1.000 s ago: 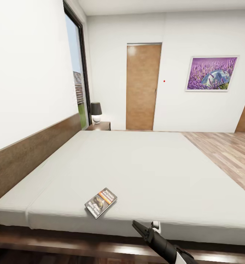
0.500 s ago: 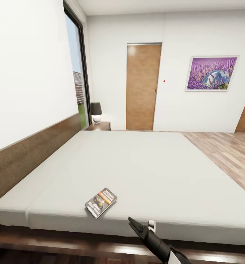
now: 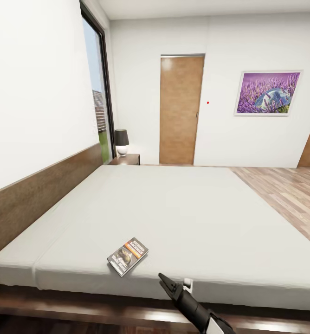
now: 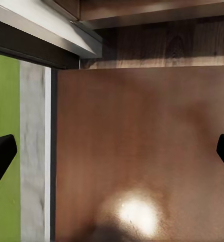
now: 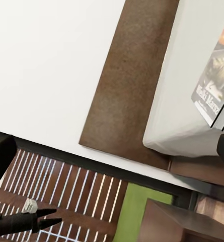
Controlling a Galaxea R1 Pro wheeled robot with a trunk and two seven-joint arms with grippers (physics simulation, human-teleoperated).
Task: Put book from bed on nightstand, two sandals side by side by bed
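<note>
The small thin paperback book with a dark cover and orange band is lying flat on the large bed with the off-white mattress, near its front edge; the right gripper, fingers spread and holding nothing, is hovering just right of the book at the bed's near edge; judging by this, the reach for the book is in hand; next it needs lowering over the cover and closing; the dark reddish-brown wooden nightstand is standing far left; the left gripper, spread too, is facing a brown panel.
</note>
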